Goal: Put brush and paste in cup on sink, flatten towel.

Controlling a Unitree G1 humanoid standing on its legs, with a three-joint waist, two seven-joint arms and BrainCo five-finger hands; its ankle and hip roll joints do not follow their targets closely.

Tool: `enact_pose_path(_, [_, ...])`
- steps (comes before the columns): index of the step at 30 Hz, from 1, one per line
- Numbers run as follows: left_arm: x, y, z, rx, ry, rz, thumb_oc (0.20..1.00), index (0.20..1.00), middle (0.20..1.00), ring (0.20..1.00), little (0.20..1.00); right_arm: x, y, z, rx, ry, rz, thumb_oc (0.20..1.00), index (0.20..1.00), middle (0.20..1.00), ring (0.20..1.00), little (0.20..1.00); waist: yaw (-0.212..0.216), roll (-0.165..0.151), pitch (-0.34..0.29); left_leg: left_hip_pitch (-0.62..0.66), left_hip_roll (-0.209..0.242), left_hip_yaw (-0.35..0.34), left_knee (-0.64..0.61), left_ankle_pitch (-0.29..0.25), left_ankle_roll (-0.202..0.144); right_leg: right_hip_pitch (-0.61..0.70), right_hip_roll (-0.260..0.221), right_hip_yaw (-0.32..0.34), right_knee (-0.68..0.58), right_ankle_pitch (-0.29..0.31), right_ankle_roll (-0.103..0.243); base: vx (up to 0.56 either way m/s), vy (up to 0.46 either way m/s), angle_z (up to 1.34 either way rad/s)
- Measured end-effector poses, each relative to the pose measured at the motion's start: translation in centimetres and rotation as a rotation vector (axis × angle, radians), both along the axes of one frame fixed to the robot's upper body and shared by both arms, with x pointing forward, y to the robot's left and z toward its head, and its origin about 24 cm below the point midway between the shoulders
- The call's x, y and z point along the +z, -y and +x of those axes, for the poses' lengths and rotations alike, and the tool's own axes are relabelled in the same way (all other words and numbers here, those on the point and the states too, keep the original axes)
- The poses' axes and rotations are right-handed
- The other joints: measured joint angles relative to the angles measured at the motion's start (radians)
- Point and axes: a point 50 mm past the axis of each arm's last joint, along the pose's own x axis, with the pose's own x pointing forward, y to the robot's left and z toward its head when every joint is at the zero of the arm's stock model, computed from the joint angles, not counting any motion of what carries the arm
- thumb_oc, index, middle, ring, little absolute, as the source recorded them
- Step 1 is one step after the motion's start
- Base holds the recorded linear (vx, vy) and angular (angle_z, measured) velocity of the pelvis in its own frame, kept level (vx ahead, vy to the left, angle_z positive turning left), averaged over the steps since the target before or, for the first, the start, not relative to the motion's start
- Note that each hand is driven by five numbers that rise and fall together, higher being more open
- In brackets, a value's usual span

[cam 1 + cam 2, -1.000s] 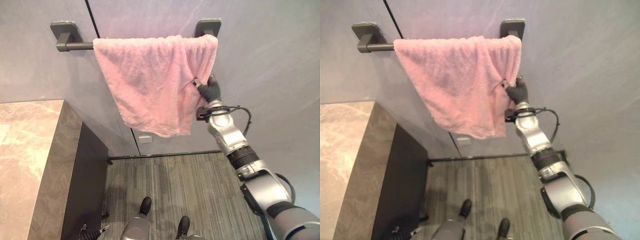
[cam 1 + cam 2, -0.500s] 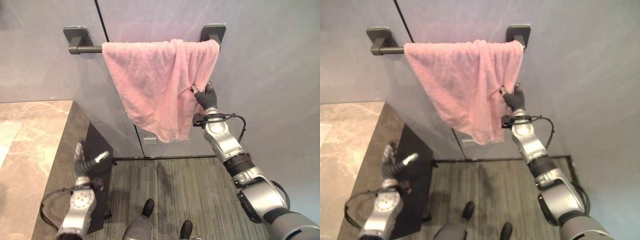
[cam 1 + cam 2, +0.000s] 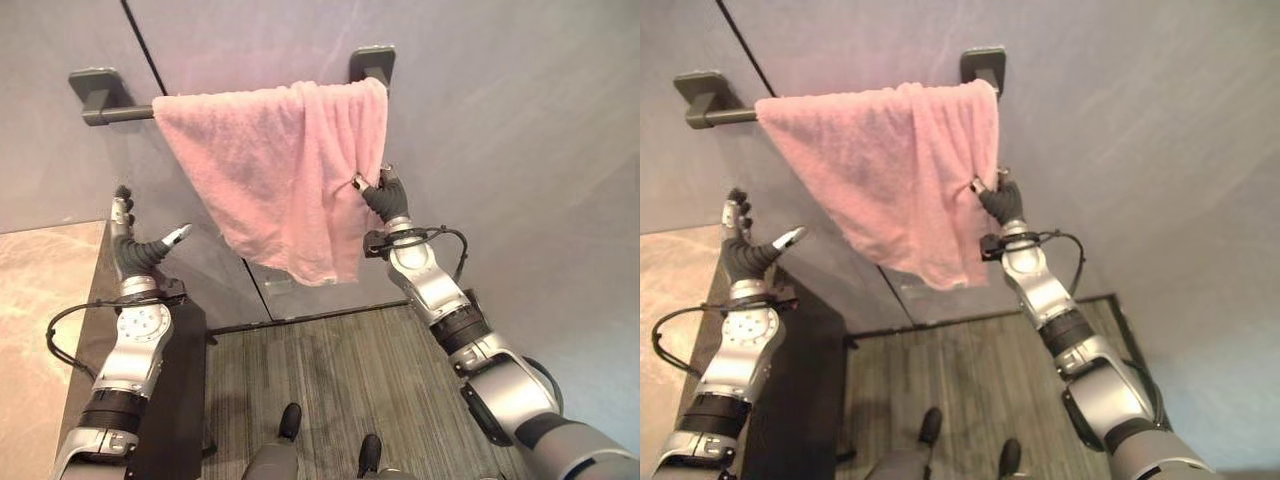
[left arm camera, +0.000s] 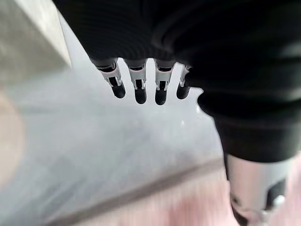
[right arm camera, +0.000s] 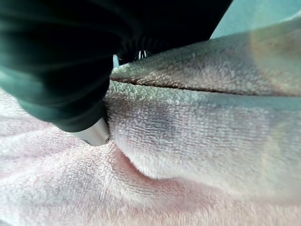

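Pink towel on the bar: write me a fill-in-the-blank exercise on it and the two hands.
1. The pink towel hangs over a dark wall ____.
2. The ____ hand pinches the towel's edge.
3. The left hand is raised beside the towel with its fingers ____.
4. The towel's lower edge hangs ____, lowest towards the right hand.

Missing words: bar; right; open; slanted

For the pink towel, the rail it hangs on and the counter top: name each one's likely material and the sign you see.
Towel: terry cotton, probably; looped fuzzy pile, soft folds.
Rail: matte dark metal, perhaps coated; smooth, no shine.
Counter top: polished marble or imitation; beige veining, slight gloss.
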Motion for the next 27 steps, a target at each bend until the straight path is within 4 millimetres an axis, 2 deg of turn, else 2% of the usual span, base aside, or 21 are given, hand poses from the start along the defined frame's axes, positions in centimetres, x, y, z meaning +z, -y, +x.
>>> enact_pose_path(4, [-0.7, 0.6, 0.1, -0.033, -0.043, 0.001, 1.000, 1.000, 1.000, 1.000, 1.000, 0.2, -0.4, 0.0, 0.017, 0.005, -0.007, 0.200, 0.200, 0.200, 0.200, 0.200, -0.021, -0.001, -0.001, 0.000, 0.002, 0.003, 0.000, 0.000, 0.000, -0.003, 0.002, 0.005, 0.000, 0.002, -0.002, 0.00, 0.007, -0.04])
enact_pose_path(10, [-1.2, 1.5, 0.4, -0.081, -0.071, 0.005, 1.000, 1.000, 1.000, 1.000, 1.000, 0.1, -0.9, -0.1, 0.043, 0.002, -0.006, 0.200, 0.200, 0.200, 0.200, 0.200, -0.025, -0.002, -0.001, 0.003, 0.003, 0.022, 0.000, 0.000, 0.000, -0.008, 0.000, 0.024, 0.000, 0.008, 0.000, 0.00, 0.007, -0.08])
enact_pose_path(16, [-1.2, 1.4, 0.7, -0.073, -0.080, 0.007, 1.000, 1.000, 1.000, 1.000, 1.000, 0.1, -1.5, -0.2, 0.059, -0.006, 0.003, 0.200, 0.200, 0.200, 0.200, 0.200, -0.037, -0.002, -0.001, 0.007, 0.004, 0.030, 0.000, 0.000, 0.000, -0.008, 0.001, 0.037, 0.000, 0.012, 0.000, 0.00, 0.009, -0.06])
enact_pose_path(27, [-0.1, 0.8, 2.3, -0.046, -0.071, -0.026, 1.000, 1.000, 1.000, 1.000, 1.000, 0.5, -2.4, -0.7, 0.103, 0.017, 0.004, 0.200, 0.200, 0.200, 0.200, 0.200, -0.062, -0.004, -0.002, 0.004, 0.007, 0.053, 0.000, -0.001, 0.001, -0.021, 0.001, 0.052, 0.000, 0.019, 0.000, 0.00, 0.010, -0.05])
